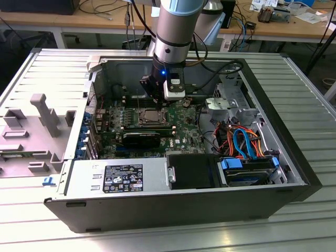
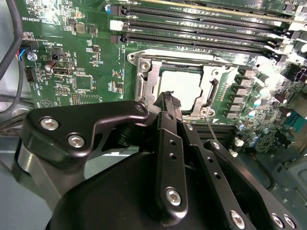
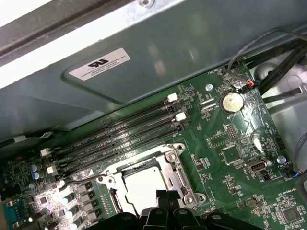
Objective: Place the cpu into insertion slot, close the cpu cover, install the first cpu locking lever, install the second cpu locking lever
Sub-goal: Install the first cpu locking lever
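- In the exterior view the arm's body stands over the open computer case [image 1: 294, 157], and the gripper [image 1: 152, 100] hangs just above the socket area, so its fingertips are hard to make out there
- In the second wrist view the gripper's [image 2: 168, 98] black linkage covers the near half of the picture; the fingers [image 2: 170, 143] run together to a narrow tip with no gap that shows, and nothing is seen held between them
- That tip sits at the near edge of the cpu cover [image 2: 152, 76]; whether it touches the metal cannot be told
- The cpu [image 2: 184, 86] lies flat in the insertion slot [image 2: 144, 64], its pale top showing through the cover's window; glare washes out its surface
- The cover lies down over the chip, framing it on all sides
- A thin wire lever [image 2: 211, 129] stands up at the socket's side, left of the gripper in the exterior view; it is not latched
- In the first wrist view the cpu [image 3: 144, 189] and cover [image 3: 175, 165] are cut off by the gripper [image 3: 165, 211] at the frame edge
- Memory slots [image 3: 120, 132] run close beside the socket, with the case wall [image 3: 144, 72] just beyond them, leaving little side room there
- Bundled cables [image 1: 241, 139] lie well apart, toward the exterior view's right
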Robot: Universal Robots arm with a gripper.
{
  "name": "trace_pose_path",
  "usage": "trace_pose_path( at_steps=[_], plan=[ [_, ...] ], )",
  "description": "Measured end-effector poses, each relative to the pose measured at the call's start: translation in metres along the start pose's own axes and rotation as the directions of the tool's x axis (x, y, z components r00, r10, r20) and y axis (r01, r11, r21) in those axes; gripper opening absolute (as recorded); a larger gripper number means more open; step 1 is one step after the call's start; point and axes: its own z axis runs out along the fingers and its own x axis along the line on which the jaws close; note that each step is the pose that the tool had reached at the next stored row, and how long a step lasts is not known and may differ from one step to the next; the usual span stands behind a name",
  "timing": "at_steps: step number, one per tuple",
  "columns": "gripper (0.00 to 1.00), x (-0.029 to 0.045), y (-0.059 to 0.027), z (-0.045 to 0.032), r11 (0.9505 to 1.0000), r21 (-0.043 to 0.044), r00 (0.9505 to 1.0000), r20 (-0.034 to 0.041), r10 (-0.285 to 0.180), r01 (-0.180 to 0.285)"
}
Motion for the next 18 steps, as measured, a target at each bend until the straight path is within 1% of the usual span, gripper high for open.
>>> trace_pose_path(
  at_steps=[18],
  plan=[
    [0.11,0.0,0.0,0.0,0.9999,0.0011,0.9999,-0.0002,-0.011,0.011]
  ],
)
